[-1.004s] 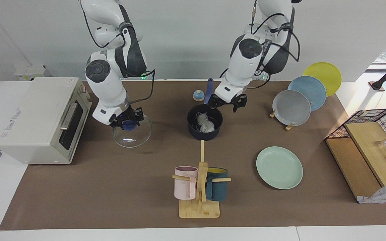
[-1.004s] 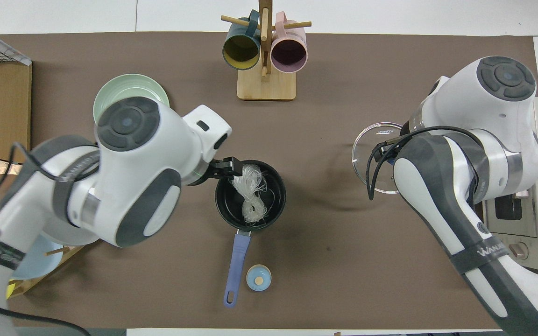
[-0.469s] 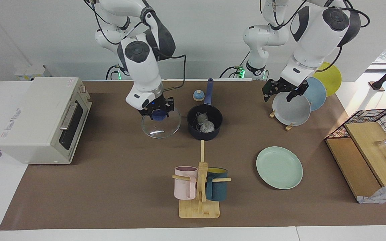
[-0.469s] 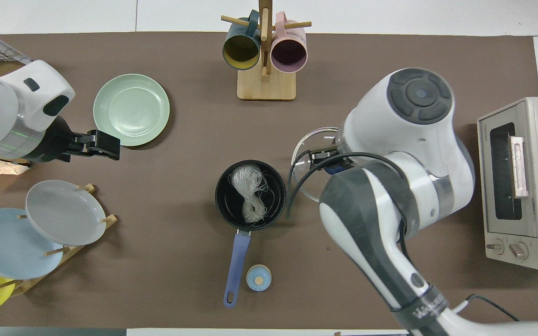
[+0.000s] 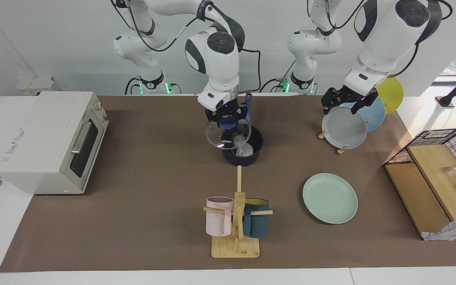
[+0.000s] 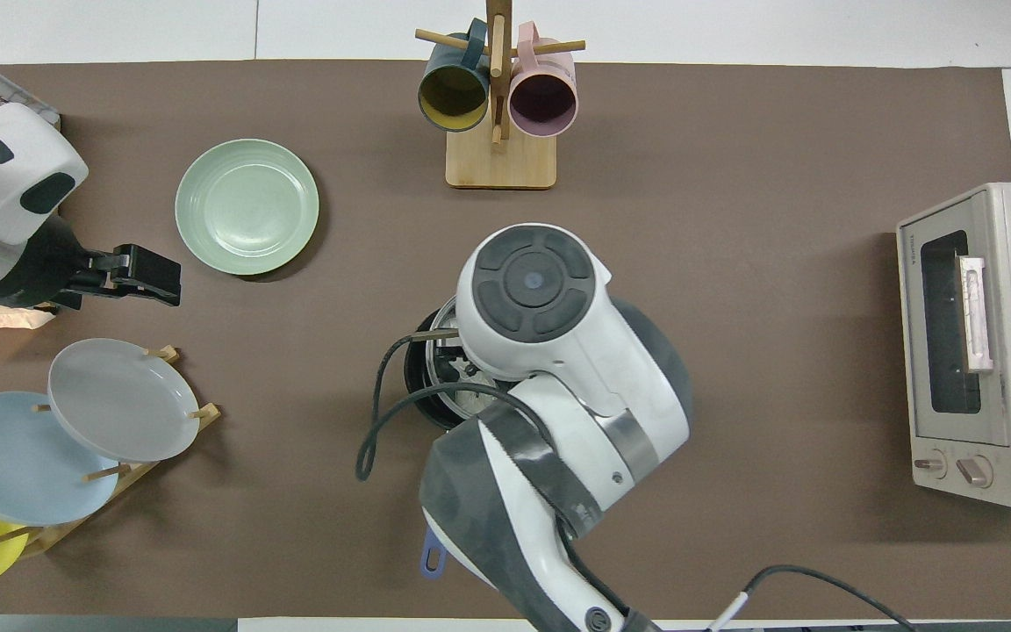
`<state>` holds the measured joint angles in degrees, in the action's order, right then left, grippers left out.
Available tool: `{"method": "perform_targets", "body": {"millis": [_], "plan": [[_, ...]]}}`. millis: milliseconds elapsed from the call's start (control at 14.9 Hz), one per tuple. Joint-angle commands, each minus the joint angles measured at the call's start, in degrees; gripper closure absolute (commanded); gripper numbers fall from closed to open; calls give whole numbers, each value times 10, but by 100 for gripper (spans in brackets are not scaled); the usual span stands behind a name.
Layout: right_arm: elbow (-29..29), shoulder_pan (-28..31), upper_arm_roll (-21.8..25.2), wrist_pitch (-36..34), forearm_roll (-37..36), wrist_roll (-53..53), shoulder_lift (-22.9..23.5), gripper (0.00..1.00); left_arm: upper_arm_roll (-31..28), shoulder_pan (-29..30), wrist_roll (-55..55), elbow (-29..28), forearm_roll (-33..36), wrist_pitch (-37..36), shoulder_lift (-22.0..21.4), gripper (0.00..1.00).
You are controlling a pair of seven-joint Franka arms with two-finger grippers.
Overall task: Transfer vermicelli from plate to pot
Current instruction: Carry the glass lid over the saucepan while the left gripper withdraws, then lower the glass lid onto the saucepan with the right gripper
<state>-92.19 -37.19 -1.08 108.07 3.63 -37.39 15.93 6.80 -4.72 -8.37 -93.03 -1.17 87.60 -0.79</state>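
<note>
The vermicelli [image 5: 245,150] lies in the dark navy pot [image 5: 251,157] mid-table, with the pot's blue handle pointing toward the robots. My right gripper [image 5: 227,120] is shut on the blue knob of a glass lid [image 5: 228,136] and holds it, tilted, just over the pot. In the overhead view my right arm covers that gripper and most of the pot [image 6: 416,386]. The mint-green plate [image 5: 330,198] [image 6: 247,206] lies bare, toward the left arm's end. My left gripper [image 5: 345,107] [image 6: 150,276] is open and empty high above the table, between the upright grey plate and the mint-green plate.
A rack with grey [image 5: 344,127], light-blue and yellow upright plates stands at the left arm's end, with a wire basket [image 5: 441,156] on wooden boards beside it. A toaster oven [image 5: 50,138] is at the right arm's end. A mug stand [image 5: 236,221] is farther out than the pot.
My right gripper carried the glass lid from the toaster side to over the pot. My left gripper, empty, left the pot and went up and to the side.
</note>
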Motion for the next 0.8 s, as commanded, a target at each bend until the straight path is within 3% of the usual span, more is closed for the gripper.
{"method": "perform_targets", "body": {"millis": [0,335,737], "plan": [[70,-24,1,-5,-24,-52,74,67,3,-1,7,60,25,-58,28,0],[64,-27,1,12,-20,-53,81,67,2,-1,8,80,27,-58,34,0],[46,-25,1,1,-19,-52,78,67,3,1,7,-9,25,-39,-23,0]]}}
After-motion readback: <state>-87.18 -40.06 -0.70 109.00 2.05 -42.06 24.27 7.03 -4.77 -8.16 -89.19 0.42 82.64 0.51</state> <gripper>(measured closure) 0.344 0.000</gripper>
